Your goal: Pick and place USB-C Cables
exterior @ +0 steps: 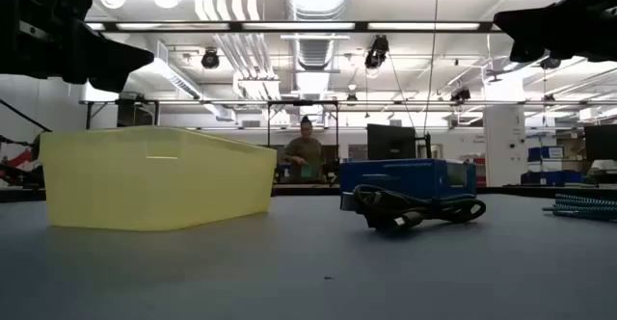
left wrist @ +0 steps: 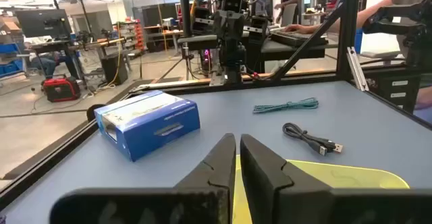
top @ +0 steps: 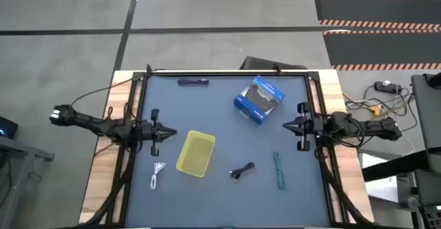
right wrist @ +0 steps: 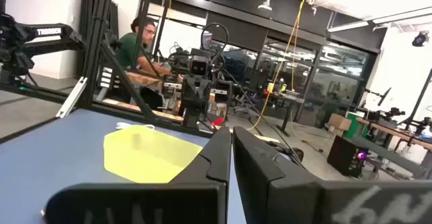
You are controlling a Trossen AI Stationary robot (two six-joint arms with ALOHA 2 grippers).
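Observation:
A yellow tray [top: 196, 153] lies on the dark table, left of the middle. The white cable [top: 157, 174] lies near its left front. The black cable [top: 242, 171] and the teal-green cable [top: 278, 169] lie toward the front right. The dark purple cable [top: 193, 82] lies at the far edge. My left gripper [top: 173, 134] is shut and empty, above the table, left of the tray. My right gripper [top: 286, 125] is shut and empty, above the table's right part. The black cable [left wrist: 312, 138] and the teal-green cable [left wrist: 287, 106] also show in the left wrist view.
A blue and black retail box [top: 260, 99] stands on the table at the far right of the middle. A person [exterior: 305, 152] sits in the room behind the table. Wooden side rails [top: 332, 91] border the table.

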